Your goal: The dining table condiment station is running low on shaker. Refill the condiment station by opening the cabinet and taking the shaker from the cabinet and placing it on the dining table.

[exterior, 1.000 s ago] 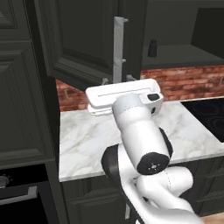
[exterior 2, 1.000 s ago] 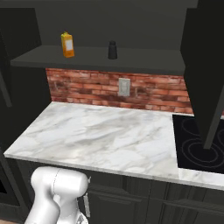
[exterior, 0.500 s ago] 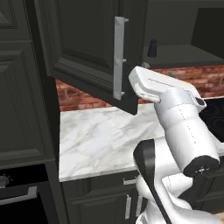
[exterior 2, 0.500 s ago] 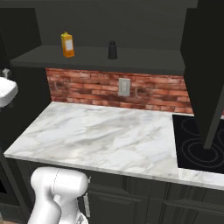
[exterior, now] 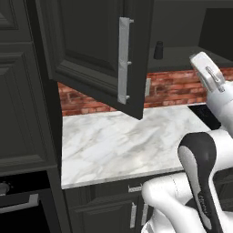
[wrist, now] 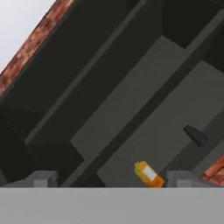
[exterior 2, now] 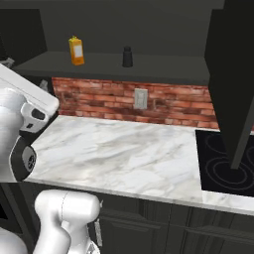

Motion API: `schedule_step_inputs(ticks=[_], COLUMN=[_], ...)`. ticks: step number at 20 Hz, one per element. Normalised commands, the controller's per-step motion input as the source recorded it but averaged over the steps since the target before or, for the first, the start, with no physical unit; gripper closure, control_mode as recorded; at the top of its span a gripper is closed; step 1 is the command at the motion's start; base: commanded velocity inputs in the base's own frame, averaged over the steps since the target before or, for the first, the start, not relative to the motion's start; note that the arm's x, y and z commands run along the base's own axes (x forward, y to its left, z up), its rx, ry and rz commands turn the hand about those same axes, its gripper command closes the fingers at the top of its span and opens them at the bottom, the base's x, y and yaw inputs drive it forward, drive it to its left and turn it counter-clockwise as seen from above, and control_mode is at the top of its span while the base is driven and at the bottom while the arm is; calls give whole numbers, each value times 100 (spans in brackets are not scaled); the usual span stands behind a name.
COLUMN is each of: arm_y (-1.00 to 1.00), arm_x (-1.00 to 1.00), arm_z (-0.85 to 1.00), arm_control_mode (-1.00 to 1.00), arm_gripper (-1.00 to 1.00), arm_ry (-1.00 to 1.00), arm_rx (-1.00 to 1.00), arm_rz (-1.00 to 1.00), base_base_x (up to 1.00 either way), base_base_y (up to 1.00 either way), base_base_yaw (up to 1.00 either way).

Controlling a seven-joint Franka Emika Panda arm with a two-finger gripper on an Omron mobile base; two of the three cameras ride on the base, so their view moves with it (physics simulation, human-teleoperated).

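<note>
The cabinet (exterior: 91,45) stands open, its left door swung out with a long silver handle (exterior: 124,59). On its lower shelf (exterior 2: 149,67) the small black shaker (exterior 2: 127,57) stands upright, right of an orange-yellow carton (exterior 2: 76,50). It also appears in the left base view as the shaker (exterior: 158,50), behind the door's edge. In the rolled hand view the shaker (wrist: 195,134) and carton (wrist: 148,173) lie far ahead inside the dark cabinet. My gripper (wrist: 111,178) is open, its fingertips (wrist: 41,178) wide apart with nothing between them, well short of the shelf. The dining table is out of view.
A marble counter (exterior 2: 124,154) backed by red brick (exterior 2: 168,101) runs below the cabinet. The right cabinet door (exterior 2: 233,74) hangs open over a black cooktop (exterior 2: 223,163). My white arm (exterior: 214,91) rises at the counter's right end, level with the shelf.
My arm has swung from the counter's middle to the right and risen toward the open cabinet. The jaws have opened wider. The shaker and carton have not moved.
</note>
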Motion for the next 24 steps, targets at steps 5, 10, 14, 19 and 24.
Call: schedule_step_inputs(ticks=[5,10,14,19,24], arm_y=[-13,16,43,67,81], arm_x=[88,99,76,13,-18], arm_z=[-36,-47,-44,-5,8], arm_control_mode=[-100,-100,-100,-100,-100], arm_gripper=[-100,-100,-100,-100,-100], arm_ry=[2,4,4,1,0], arm_rx=[27,15,5,-4,-17], arm_rz=[45,57,66,50,30], base_base_x=[0,0,0,0,0], base_base_y=[0,0,0,0,0], base_base_yaw=[0,0,0,0,0])
